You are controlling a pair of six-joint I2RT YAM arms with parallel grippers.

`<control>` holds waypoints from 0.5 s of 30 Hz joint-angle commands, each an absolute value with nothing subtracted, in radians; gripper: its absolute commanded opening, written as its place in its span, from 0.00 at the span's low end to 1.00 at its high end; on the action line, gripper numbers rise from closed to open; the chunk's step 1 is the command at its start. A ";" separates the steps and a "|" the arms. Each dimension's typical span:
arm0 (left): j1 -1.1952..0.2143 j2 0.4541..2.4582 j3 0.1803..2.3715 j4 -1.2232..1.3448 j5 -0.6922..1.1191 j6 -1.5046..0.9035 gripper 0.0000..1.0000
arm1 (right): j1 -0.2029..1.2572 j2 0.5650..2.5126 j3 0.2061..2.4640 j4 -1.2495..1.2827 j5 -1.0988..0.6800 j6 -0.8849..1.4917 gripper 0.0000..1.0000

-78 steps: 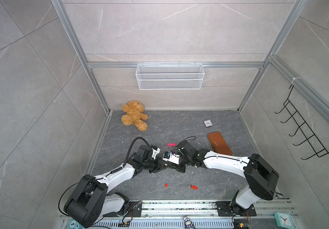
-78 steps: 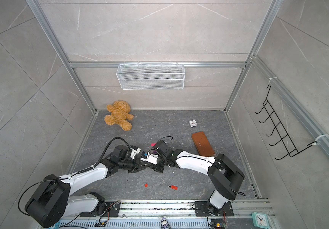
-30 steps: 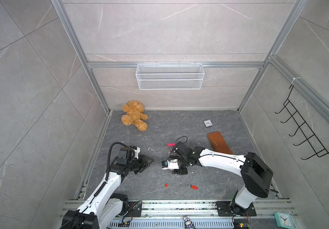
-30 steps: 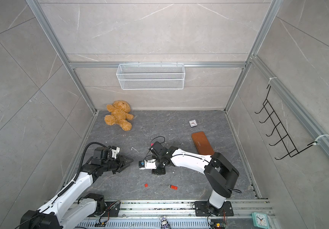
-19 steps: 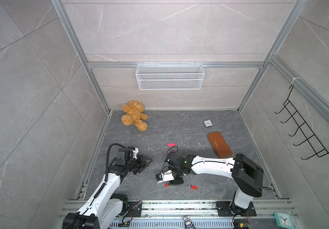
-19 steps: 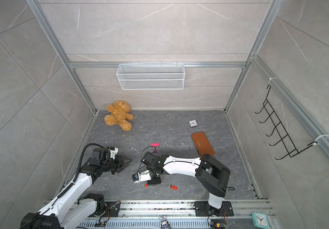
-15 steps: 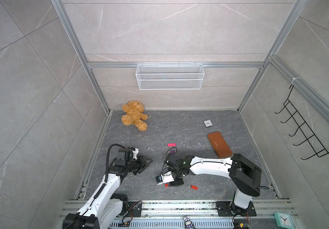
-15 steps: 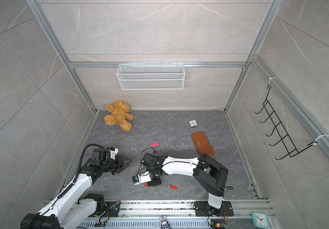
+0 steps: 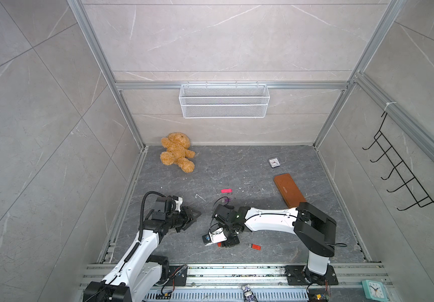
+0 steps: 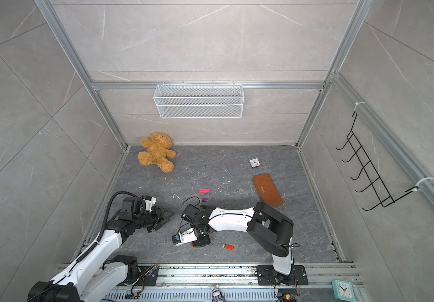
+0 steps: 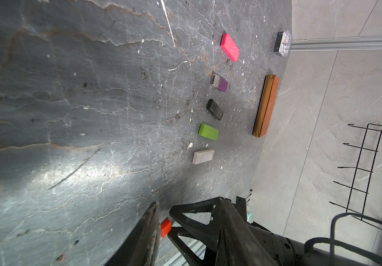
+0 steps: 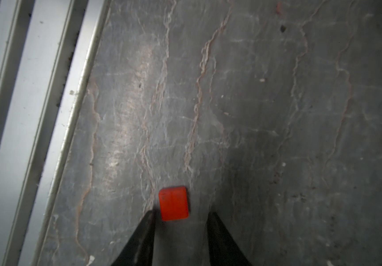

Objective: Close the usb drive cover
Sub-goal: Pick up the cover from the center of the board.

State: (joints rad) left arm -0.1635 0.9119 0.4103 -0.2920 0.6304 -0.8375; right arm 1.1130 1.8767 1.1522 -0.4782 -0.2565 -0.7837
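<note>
Dark veined stone forms the tabletop (image 9: 237, 170) inside a grey tiled booth. Near its front rail the right hand (image 12: 180, 218) hangs low, fingers parted and empty, with the small red cap (image 12: 173, 203) lying flat just ahead of the tips, closer to one finger. The red usb drive (image 9: 255, 246) lies just beside that hand, its long axis along the front edge and its plug end facing the cap. The left hand (image 9: 193, 217) hovers well apart, half open and holding nothing, so the right arm is nearer. From above, the right hand covers most of the cap, and which side is hollow cannot be told.
</note>
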 commanded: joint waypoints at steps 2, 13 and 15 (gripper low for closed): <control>-0.161 0.898 0.401 -0.281 0.651 -0.848 0.46 | 1.125 1.890 1.177 -0.502 -0.252 -0.822 0.41; -0.161 0.893 0.391 -0.276 0.647 -0.853 0.46 | 1.131 1.929 1.229 -0.562 -0.250 -0.839 0.34; -0.161 0.892 0.390 -0.276 0.647 -0.853 0.46 | 1.132 1.935 1.243 -0.577 -0.249 -0.839 0.32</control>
State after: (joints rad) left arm -0.1635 0.9073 0.3920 -0.2909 0.6304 -0.8417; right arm 1.1244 1.9110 1.2137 -0.5236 -0.2501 -0.8253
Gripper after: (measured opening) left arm 0.461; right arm 0.327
